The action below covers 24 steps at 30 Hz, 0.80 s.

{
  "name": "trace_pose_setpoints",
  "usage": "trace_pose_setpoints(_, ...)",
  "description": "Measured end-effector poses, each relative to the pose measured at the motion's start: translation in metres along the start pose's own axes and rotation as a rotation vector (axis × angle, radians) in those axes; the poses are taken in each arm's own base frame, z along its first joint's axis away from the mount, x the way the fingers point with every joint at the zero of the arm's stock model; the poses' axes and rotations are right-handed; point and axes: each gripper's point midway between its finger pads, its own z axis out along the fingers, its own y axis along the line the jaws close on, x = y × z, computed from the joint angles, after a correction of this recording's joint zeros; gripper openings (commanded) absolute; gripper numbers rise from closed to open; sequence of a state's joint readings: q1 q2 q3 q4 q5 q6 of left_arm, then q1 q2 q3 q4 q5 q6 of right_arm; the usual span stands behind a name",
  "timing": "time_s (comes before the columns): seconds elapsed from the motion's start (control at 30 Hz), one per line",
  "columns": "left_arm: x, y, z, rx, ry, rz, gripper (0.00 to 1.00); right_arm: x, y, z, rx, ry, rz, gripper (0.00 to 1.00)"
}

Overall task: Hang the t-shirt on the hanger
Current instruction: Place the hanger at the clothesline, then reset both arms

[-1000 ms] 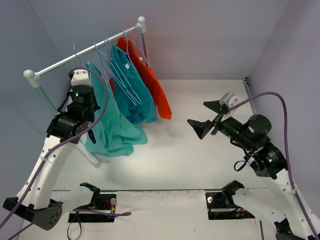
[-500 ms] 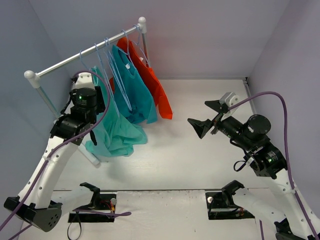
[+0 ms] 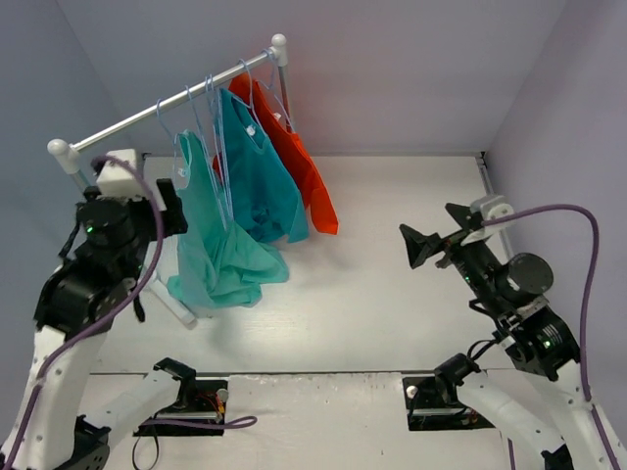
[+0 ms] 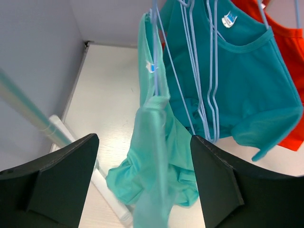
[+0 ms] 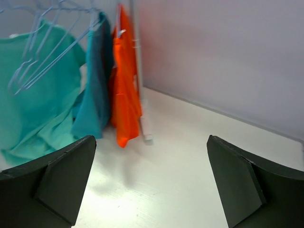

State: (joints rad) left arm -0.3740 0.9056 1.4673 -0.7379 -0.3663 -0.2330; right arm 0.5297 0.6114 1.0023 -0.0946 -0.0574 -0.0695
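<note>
The left gripper (image 4: 142,142), wide open and empty like the right gripper (image 5: 151,138), faces the soft crumpled t-shirt (image 4: 164,156) hanging from its thin wire hanger (image 4: 155,80).

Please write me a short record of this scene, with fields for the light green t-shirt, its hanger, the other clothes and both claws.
t-shirt: light green, hanging from the hanger, lower part bunched
hanger: thin blue wire, hooked on the rail
other clothes: darker teal t-shirt and orange garment, on the same rail
left claw: open, empty, facing the t-shirt, not touching it
right claw: open, empty, away from the rail
</note>
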Motion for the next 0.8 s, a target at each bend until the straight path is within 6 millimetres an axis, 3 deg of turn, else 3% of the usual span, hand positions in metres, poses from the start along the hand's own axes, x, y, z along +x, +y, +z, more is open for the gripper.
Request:
trace_pose_setpoints(0.17,0.001,0.028,-0.052,0.010,-0.095,-0.025,0.74,-0.010,-0.036,-0.035,0.208,-0.057,0.028,1.00)
trace_pose_setpoints(0.33,0.025,0.058,-0.094,-0.010,-0.164,-0.055,0.74,0.006,-0.054,-0.057,0.314,-0.046,0.031,1.00)
trace_pose_setpoints(0.57,0.069,0.074,-0.103,-0.045,-0.103,-0.002,0.74,0.040,-0.074,-0.083,0.440,-0.010,0.028,1.00)
trace_pose_setpoints(0.8,0.084,0.090,-0.118,-0.075,-0.103,-0.002,0.74,0.046,-0.096,-0.105,0.589,-0.027,0.042,1.00)
